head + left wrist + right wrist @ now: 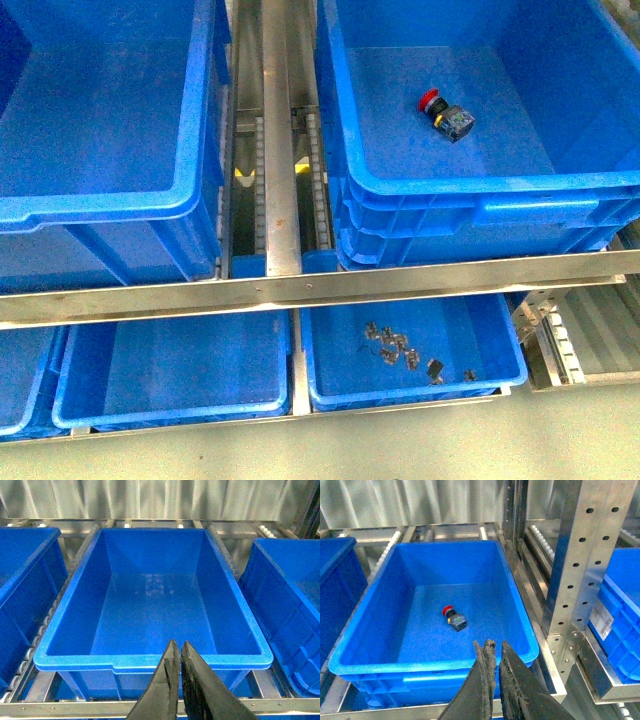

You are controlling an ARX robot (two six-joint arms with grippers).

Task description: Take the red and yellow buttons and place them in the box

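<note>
One red button [445, 113], a red cap on a black-and-grey block, lies on its side on the floor of the right-hand deep blue box [480, 190]. It also shows in the right wrist view as the red button [455, 619] inside that box [420, 667]. No yellow button is in view. The left-hand deep blue box [100, 205] is empty, and in the left wrist view this box [150, 660] fills the middle. My left gripper [180, 645] hangs shut and empty before its near rim. My right gripper [495, 645] is shut and empty above the right box's near rim. Neither arm appears in the front view.
A steel roller track [280, 150] runs between the two boxes, with a cross rail [300, 285] in front. Below sit shallow blue trays [170, 400], one holding several small metal parts [400, 350]. A perforated steel post [575, 555] stands right of the right box.
</note>
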